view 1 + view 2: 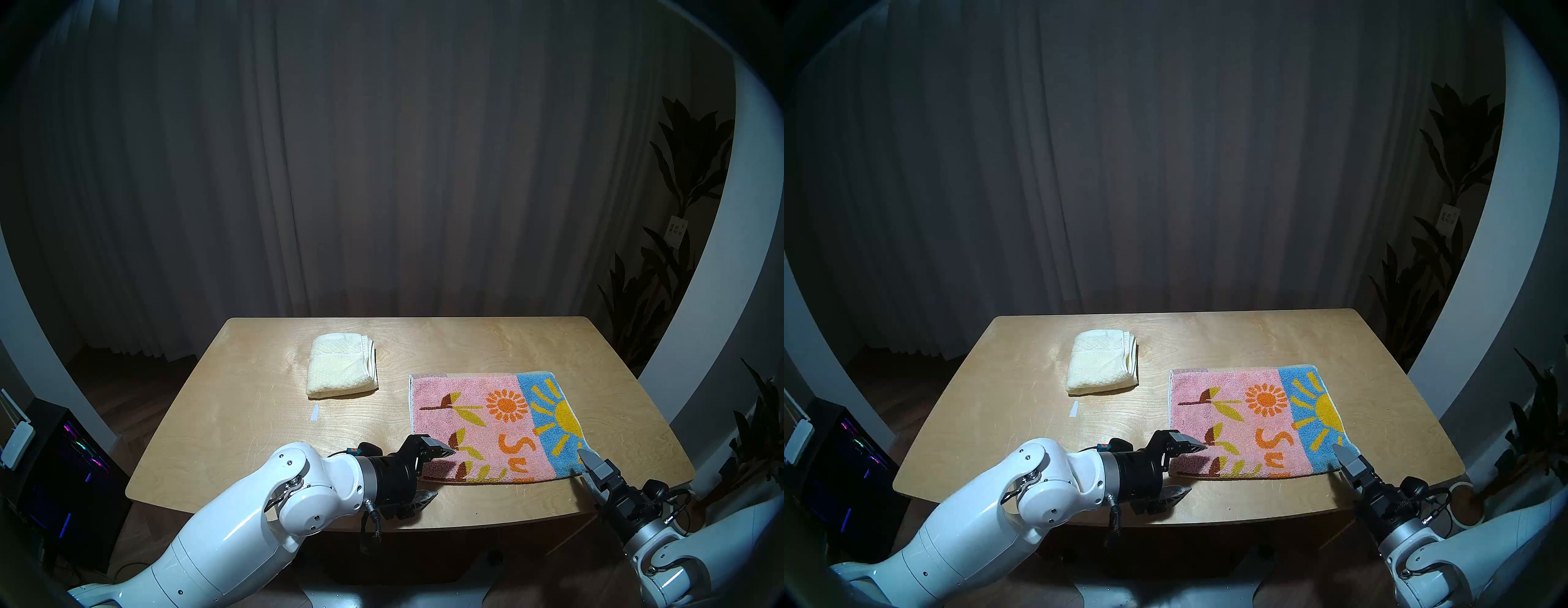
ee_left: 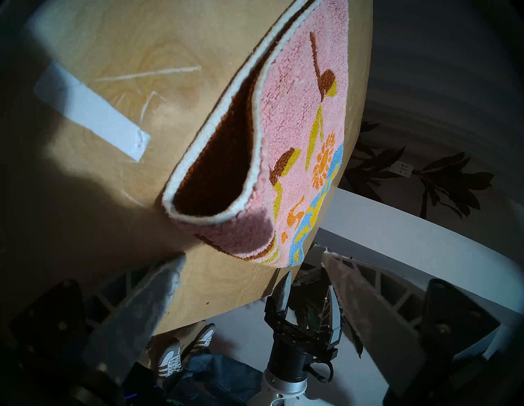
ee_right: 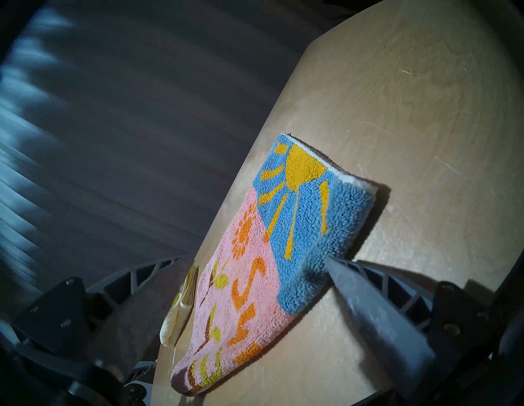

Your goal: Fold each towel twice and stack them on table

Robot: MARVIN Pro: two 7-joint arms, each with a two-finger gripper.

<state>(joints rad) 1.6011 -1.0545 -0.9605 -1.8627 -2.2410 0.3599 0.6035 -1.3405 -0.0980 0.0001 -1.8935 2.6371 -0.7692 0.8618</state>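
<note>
Patterned towel (image 1: pixel 496 429) lies long axis left-right between both arms; left gripper (image 1: pixel 437 475) and right gripper (image 1: pixel 587 467) gape empty at its near corners.

I count two towels on one table (image 1: pixel 237 441): one cream-yellow towel (image 1: pixel 341 371) and one pink and blue towel (image 1: pixel 492 429). I count one white tape mark (image 1: pixel 314 412). I see two arms, carrying one left gripper (image 1: pixel 437 473) and one right gripper (image 1: pixel 587 471).
</note>
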